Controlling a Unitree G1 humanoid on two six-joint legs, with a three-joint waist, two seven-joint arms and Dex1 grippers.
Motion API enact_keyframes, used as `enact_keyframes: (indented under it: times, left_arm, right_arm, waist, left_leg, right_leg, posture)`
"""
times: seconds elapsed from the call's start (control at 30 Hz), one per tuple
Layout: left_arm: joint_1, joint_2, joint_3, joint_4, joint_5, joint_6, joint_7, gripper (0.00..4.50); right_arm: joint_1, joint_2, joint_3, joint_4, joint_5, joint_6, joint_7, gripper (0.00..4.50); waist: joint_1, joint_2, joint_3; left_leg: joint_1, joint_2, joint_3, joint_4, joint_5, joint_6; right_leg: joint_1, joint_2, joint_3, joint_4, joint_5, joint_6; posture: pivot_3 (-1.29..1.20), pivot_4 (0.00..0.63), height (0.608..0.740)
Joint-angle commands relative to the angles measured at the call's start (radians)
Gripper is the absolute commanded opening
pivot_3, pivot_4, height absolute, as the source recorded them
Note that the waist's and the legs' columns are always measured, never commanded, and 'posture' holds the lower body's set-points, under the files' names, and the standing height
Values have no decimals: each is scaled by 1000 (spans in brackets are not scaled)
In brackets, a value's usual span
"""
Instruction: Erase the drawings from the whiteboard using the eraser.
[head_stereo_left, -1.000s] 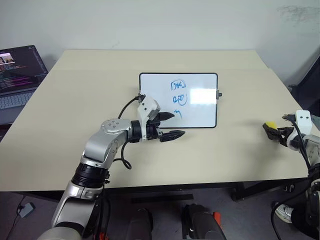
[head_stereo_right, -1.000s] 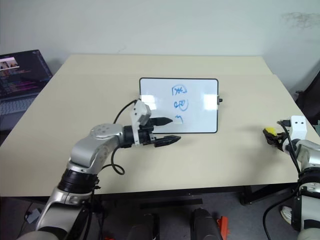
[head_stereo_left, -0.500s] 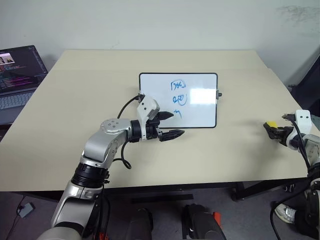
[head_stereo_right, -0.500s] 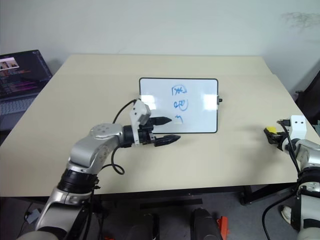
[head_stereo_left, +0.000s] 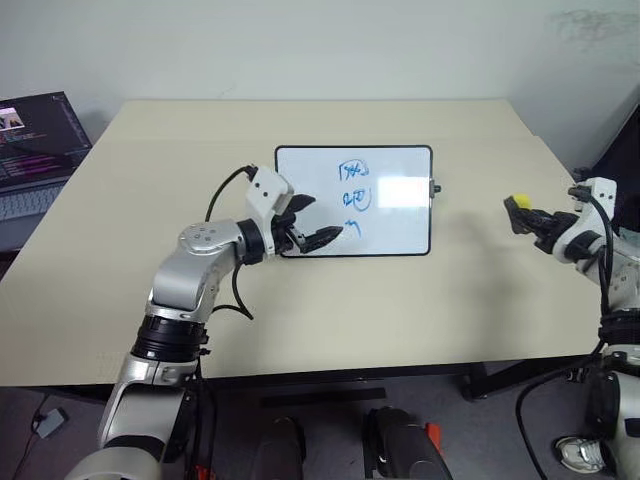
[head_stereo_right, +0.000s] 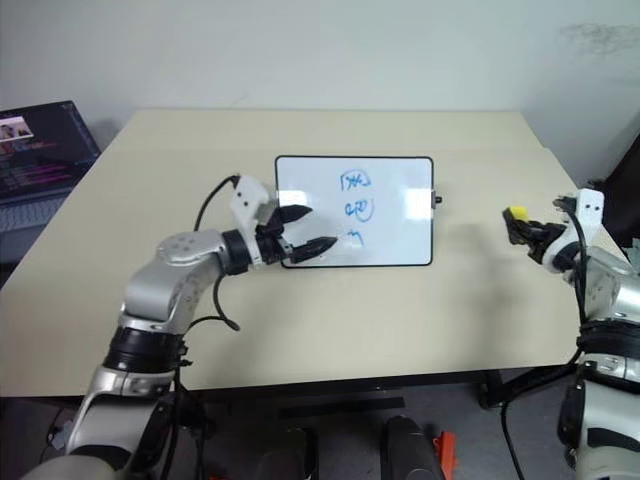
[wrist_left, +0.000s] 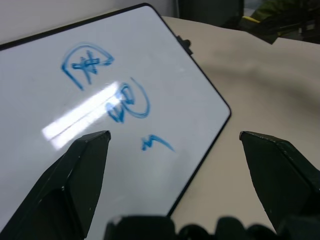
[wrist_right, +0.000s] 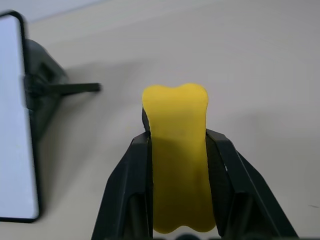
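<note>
Holding the yellow eraser (wrist_right: 176, 160) in my right tool (head_stereo_left: 524, 215), lifted off the bench (head_stereo_left: 450, 290); my left tool (head_stereo_left: 312, 220) gapes wide over the whiteboard (head_stereo_left: 400, 225) beside the drawings (head_stereo_left: 354, 197).

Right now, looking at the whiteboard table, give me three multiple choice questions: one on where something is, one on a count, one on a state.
1. Where is the left pincer?
A. at the whiteboard's near left corner
B. over the laptop
C. beside the right pincer

2. How many blue drawings are on the whiteboard?
A. one
B. three
C. five

3. What is the right pincer doing?
A. hanging open and empty
B. shut on the yellow eraser
C. pressing the eraser on the board

Answers:
1 A, its black fingers sit over the board's near left corner.
2 B, three blue scribbles stand in a column.
3 B, both fingers clamp the eraser's sides, off to the right of the board and above the table.
</note>
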Motion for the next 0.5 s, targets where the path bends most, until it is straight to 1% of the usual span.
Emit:
enact_keyframes:
  times: [0.03, 0.23, 0.4, 0.5]
  left_arm:
    - [-24, 15, 30, -16, 3, -24, 6, 4500]
    - [-19, 24, 48, -14, 17, -18, 32, 4500]
    - [-36, 32, 70, 24, 47, -28, 92, 4500]
    - [-56, 31, 89, 54, 64, -47, 129, 4500]
  right_arm:
    - [-42, 2, -48, -78, 57, 43, -21, 1069]
    - [-52, 37, -47, -132, 105, 96, -41, 1069]
    - [-73, 76, -47, -154, 131, 121, -59, 1069]
    - [-89, 99, -29, -164, 126, 104, -68, 1069]
  waist:
    - [2, 0, 0]
    - [3, 0, 0]
    - [0, 0, 0]
    - [1, 0, 0]
  left_leg:
    - [0, 0, 0, 0, 0, 0]
    - [0, 0, 0, 0, 0, 0]
    - [0, 0, 0, 0, 0, 0]
    - [0, 0, 0, 0, 0, 0]
  right_leg:
    - [0, 0, 0, 0, 0, 0]
    - [0, 0, 0, 0, 0, 0]
    - [0, 0, 0, 0, 0, 0]
    - [0, 0, 0, 0, 0, 0]
  posture:
    - [0, 150, 740]
    - [0, 150, 740]
    - [0, 150, 740]
    - [0, 150, 740]
